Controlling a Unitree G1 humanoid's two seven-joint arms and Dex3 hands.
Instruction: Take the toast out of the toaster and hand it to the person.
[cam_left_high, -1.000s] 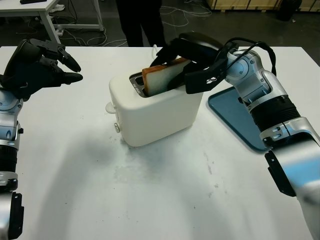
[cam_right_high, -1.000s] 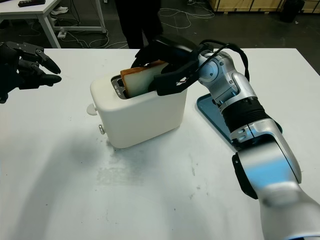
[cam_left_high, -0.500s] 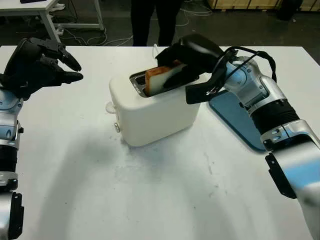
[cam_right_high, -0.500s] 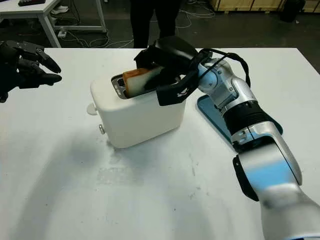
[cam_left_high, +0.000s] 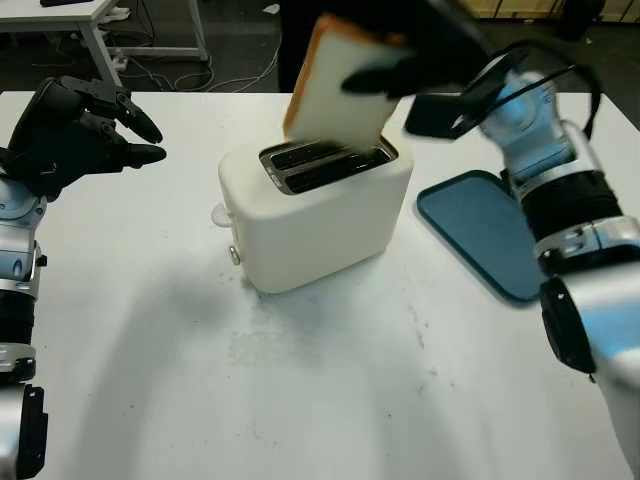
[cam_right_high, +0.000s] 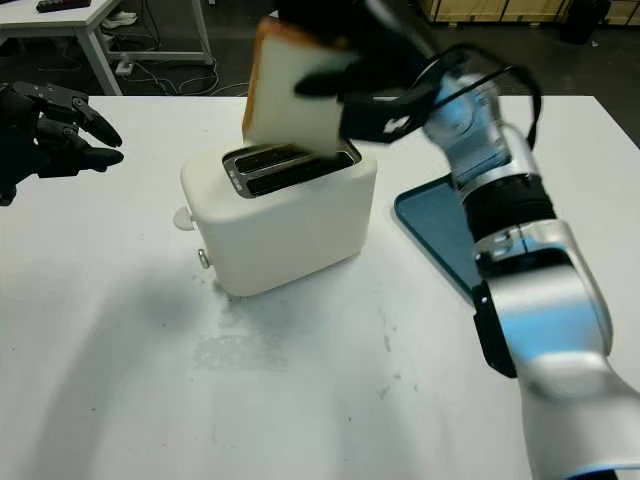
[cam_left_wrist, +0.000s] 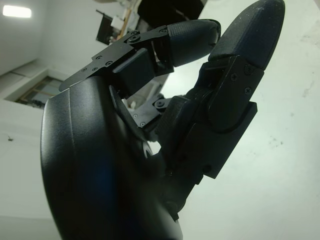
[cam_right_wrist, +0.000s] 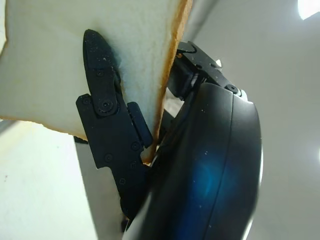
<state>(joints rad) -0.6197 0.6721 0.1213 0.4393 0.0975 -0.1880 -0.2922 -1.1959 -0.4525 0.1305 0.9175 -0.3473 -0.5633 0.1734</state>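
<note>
A slice of toast (cam_left_high: 335, 90) with a pale face and brown crust hangs in the air just above the white toaster (cam_left_high: 310, 215). My right hand (cam_left_high: 405, 62) is shut on the toast, its fingers (cam_right_wrist: 102, 100) pressed on the pale face. Both toaster slots (cam_left_high: 322, 165) are bare. My left hand (cam_left_high: 85, 125) is held above the table at the far left, fingers curled, holding nothing. A person in dark clothes stands beyond the table's far edge, mostly hidden behind the toast and my right hand.
A blue tray (cam_left_high: 480, 230) lies on the white table (cam_left_high: 330, 400) to the right of the toaster. Another white table (cam_left_high: 60, 15) and cables on the floor lie beyond the far edge.
My right hand has lifted the toast up out of the toaster slot; the slice now hangs above the toaster. The left hand has not moved.
</note>
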